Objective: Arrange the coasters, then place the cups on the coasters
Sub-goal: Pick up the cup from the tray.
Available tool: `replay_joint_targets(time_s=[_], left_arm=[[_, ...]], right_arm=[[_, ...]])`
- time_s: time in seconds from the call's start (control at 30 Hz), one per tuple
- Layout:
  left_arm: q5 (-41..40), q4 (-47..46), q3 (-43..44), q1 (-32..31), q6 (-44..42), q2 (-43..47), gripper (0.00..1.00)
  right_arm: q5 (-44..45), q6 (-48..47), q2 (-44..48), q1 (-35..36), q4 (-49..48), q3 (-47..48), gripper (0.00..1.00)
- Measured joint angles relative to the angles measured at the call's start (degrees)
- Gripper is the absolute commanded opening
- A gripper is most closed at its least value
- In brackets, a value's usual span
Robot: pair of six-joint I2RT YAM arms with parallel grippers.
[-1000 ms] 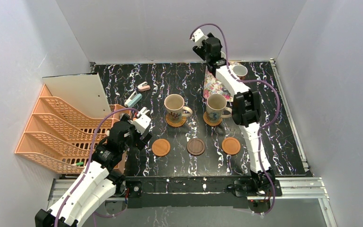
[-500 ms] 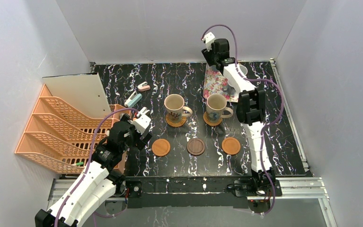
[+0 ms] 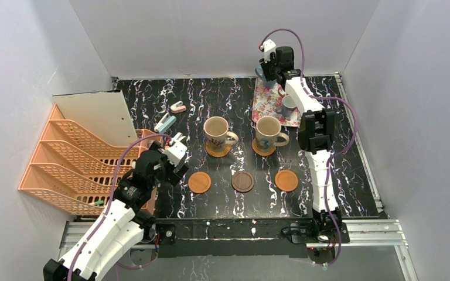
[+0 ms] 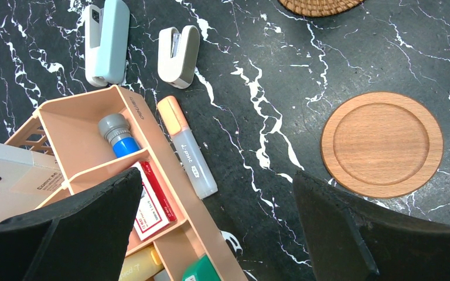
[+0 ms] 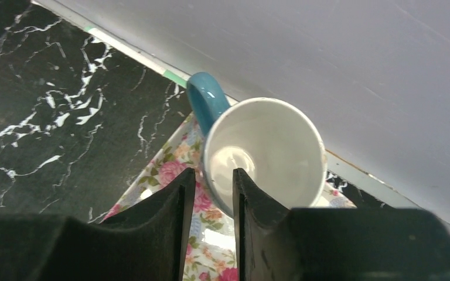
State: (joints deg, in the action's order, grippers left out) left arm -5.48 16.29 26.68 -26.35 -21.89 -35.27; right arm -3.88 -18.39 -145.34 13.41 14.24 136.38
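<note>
**Top view:** Five round coasters lie on the black marbled desk (image 3: 152,99). Two woven rattan coasters (image 3: 218,151) sit under two large beige patterned mugs (image 3: 215,130). In front of them is a bare row of a smooth orange-brown coaster (image 3: 199,182), a dark brown coaster (image 3: 242,181) and a second orange-brown coaster (image 3: 286,180). Four cups show in all. On the pink floral tray (image 3: 268,99) at the far edge, the right hand (image 3: 266,68) meets the small blue-handled cup (image 3: 260,74), with another small cup (image 3: 287,106) nearby.

**Left wrist:** The left hand (image 4: 217,193), its fingers wide apart and empty, hovers near the orange-brown coaster, two staplers (image 4: 106,41) and a peach organiser (image 4: 152,170).

**Right wrist:** The right hand's fingers (image 5: 164,222) stand narrowly apart astride the cup's near rim, one outside and one over the white interior. They do not pinch it yet. The glazed ceramic is probably light, rigid, slick and breakable, so a square grip on the rim wall, clear of the handle, looks soundest.
</note>
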Motion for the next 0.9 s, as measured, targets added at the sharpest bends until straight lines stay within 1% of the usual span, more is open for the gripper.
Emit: replay_joint_targets(time_s=[0.13,0.27,0.33,0.53,0.9], left_arm=[[-0.09,0.0,0.0,0.0,0.0,0.0,0.98],[-0.11,0.0,0.0,0.0,0.0,-0.02,0.98],[-0.11,0.0,0.0,0.0,0.0,-0.04,0.98],[-0.11,0.0,0.0,0.0,0.0,-0.24,0.98],[-0.09,0.0,-0.02,0.0,0.0,-0.33,0.98]], right_arm=[[-2.36,-0.72,0.0,0.11,0.79,0.02,0.26],[-4.37,-2.12,0.0,0.15,1.14,0.02,0.13],[-5.27,-2.78,0.0,0.15,1.33,0.02,0.01],[-8.5,-4.57,0.2,-0.02,3.02,0.13,0.01],[-12.81,-11.21,3.28,-0.94,10.6,0.11,0.01]])
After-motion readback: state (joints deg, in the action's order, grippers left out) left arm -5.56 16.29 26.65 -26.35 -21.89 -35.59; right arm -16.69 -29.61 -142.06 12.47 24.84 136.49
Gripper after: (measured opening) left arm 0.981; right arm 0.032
